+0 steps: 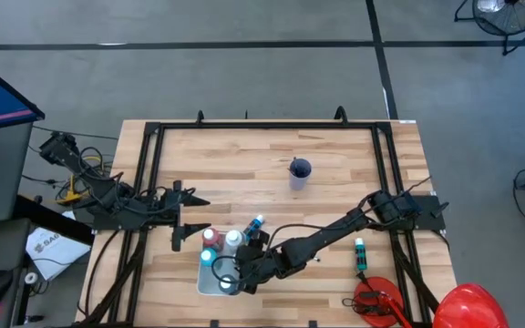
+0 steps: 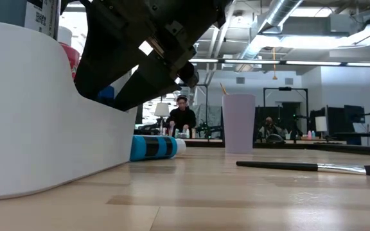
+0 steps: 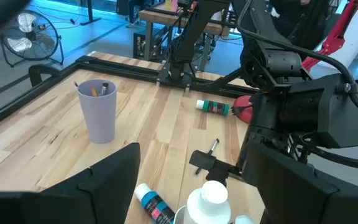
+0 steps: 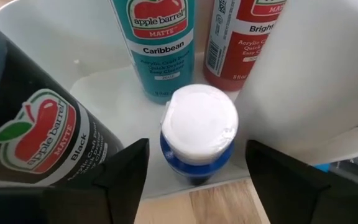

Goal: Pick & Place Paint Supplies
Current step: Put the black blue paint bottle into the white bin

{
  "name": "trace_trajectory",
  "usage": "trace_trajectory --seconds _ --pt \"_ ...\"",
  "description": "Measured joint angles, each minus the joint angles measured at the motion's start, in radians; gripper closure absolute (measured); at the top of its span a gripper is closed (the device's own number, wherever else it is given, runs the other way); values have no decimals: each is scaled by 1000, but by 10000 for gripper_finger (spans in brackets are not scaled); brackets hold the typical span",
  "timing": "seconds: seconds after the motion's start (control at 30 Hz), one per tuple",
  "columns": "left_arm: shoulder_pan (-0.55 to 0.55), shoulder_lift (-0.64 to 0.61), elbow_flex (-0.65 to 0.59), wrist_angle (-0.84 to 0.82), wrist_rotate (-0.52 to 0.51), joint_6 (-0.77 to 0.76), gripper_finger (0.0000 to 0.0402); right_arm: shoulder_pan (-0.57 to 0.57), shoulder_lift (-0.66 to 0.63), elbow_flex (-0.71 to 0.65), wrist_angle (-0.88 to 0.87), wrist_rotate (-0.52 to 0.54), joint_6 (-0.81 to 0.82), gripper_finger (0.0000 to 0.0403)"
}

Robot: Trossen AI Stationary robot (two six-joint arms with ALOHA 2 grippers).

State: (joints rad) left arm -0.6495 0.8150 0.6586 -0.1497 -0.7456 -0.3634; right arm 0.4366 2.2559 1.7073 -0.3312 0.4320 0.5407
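Right hand [image 4: 194, 171] released, straddling upright blue bottle [image 4: 197, 140], white cap up.

The right arm reached in from the table's right edge, stretched diagonally toward the near left, its wrist tipped downward. The right gripper [image 1: 231, 279] hung low there, its two dark fingers [image 4: 120, 180] spread apart with a clear gap between them. The left arm waited at the table's left side, pointing toward the middle, and the left gripper [image 1: 192, 214] stood with its fingers [image 3: 107, 186] held wide apart
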Motion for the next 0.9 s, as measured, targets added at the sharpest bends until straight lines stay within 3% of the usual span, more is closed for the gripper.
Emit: trace_trajectory --seconds 0.43,0.8,0.9 --pt "0 4 0 0 -1 0 110 0 -27 1 -23 8 0 137" --pt "0 4 0 0 -3 18 110 6 -107 1 -156 18 -3 137" --pt "0 4 0 0 -3 18 110 15 -118 1 -188 19 -101 137"
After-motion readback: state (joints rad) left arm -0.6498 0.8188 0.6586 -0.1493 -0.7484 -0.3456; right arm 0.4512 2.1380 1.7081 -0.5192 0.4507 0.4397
